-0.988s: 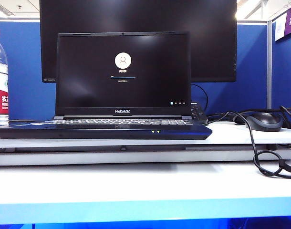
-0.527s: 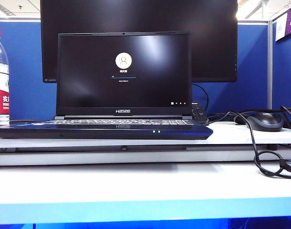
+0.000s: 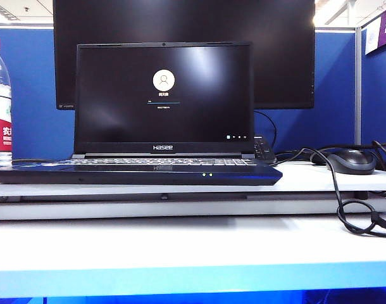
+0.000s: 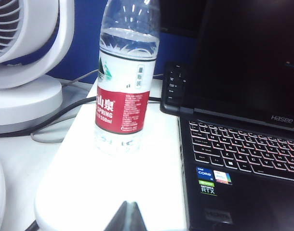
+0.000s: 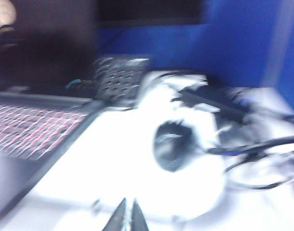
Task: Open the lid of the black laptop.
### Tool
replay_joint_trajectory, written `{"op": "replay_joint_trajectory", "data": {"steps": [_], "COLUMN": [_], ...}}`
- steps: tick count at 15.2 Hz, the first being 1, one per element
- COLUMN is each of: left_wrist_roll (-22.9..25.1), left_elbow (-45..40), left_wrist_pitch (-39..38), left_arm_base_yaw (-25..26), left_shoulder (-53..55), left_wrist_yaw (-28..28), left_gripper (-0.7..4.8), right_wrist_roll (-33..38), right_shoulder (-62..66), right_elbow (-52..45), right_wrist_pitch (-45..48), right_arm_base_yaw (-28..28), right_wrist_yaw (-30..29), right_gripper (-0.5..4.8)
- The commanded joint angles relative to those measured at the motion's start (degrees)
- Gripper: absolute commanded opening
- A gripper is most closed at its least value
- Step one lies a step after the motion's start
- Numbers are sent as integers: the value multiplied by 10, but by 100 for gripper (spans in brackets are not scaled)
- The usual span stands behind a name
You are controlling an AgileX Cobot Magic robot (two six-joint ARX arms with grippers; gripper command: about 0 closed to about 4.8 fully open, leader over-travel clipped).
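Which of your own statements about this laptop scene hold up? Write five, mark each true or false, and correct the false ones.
1. The lid of the black laptop stands upright and open. True.
2. The screen is completely dark. False: it shows a login page with a round user icon.
3. A water bottle stands beside the laptop, near the left gripper. True.
4. The mouse sits on the laptop's keyboard. False: it rests on the white surface to the laptop's right.
5. The right gripper is clamped on the lid. False: its fingertips are together, holding nothing, over the white surface.
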Motion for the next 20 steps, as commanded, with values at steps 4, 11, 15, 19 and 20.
{"op": "replay_joint_trajectory", "data": {"steps": [4, 11, 15, 19, 20], "left_wrist_roll": [4, 4, 4, 4, 4], "left_elbow": [0, 0, 0, 0, 0], "left_wrist_pitch": [7, 7, 7, 7, 7], "left_arm_base_yaw": [1, 1, 1, 1, 1], "left_shoulder": [-1, -1, -1, -1, -1], "left_wrist_yaw": [2, 2, 2, 2, 2], "left_gripper": [-3, -3, -3, -3, -3], "right_wrist_roll": [-42, -18, -17, -17, -17], "right_shoulder": [-3, -4, -10, -13, -13], "right_elbow": [-14, -31, -31, -31, -31], "right_wrist_pitch": [35, 58, 57, 57, 57], "right_arm_base_yaw": [-72, -49, -29, -29, -29], "right_wrist_yaw": [0, -13, -15, -15, -15], "right_gripper": [-1, -1, -1, -1, -1]}}
